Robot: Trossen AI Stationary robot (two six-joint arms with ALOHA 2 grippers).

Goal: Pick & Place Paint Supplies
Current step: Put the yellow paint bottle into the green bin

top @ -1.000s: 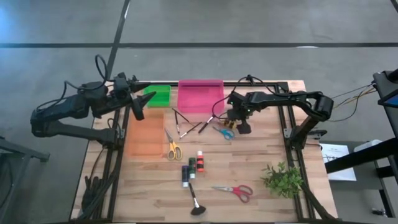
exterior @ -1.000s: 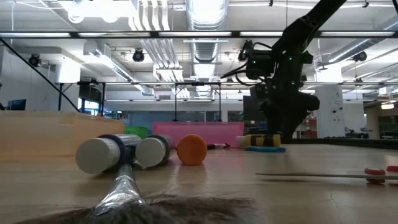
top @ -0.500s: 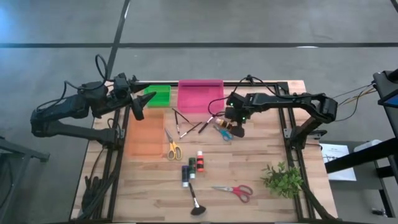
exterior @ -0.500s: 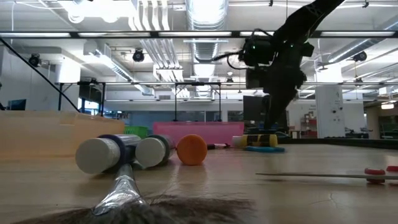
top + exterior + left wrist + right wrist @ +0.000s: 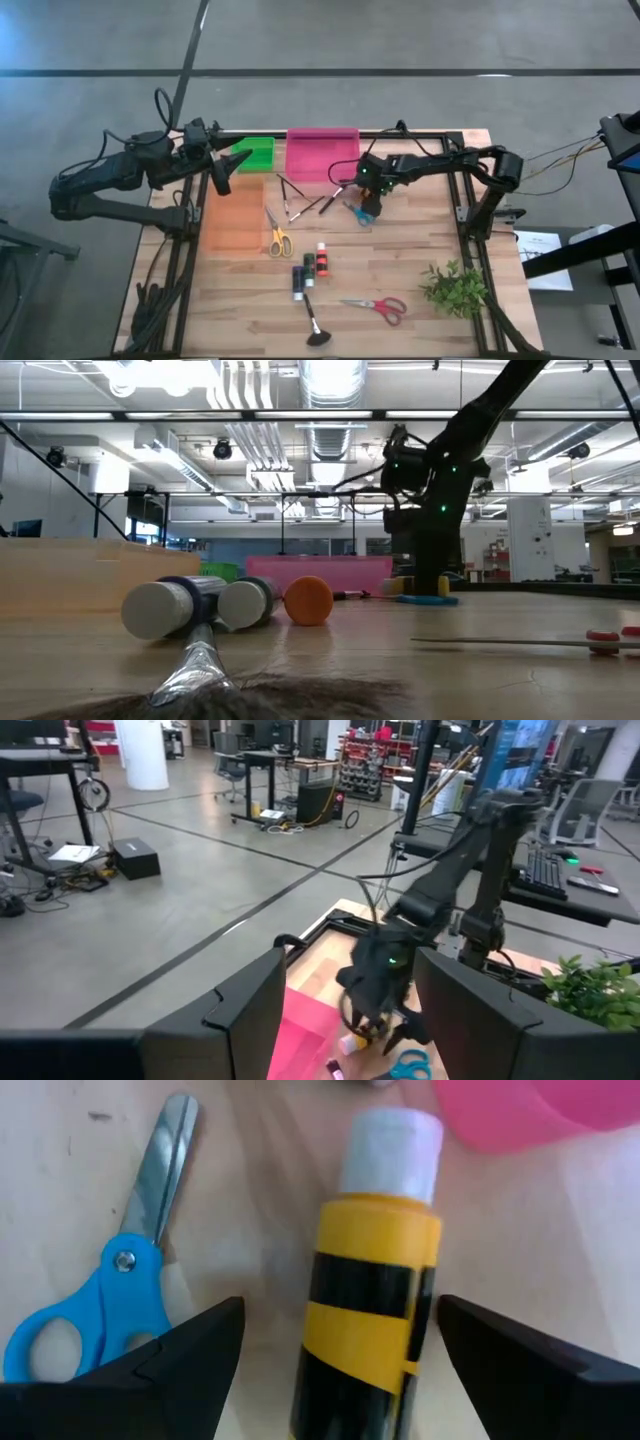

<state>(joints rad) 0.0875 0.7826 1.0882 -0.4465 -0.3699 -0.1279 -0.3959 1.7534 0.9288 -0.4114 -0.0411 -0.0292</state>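
Since the earlier frame, right gripper [image 5: 366, 197] moves toward the pink bin [image 5: 322, 155], open astride a yellow bottle [image 5: 370, 1320] beside it, not yet gripped; left gripper [image 5: 222, 172] waits open; other supplies remain unsorted.

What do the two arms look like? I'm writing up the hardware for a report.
Both are dark, nearly black, jointed arms. The left hand has two broad flat matte black fingers with angular edges. The right hand has similar wedge-shaped fingers; thin black cables loop along its arm, and small green lights glow near the wrist.
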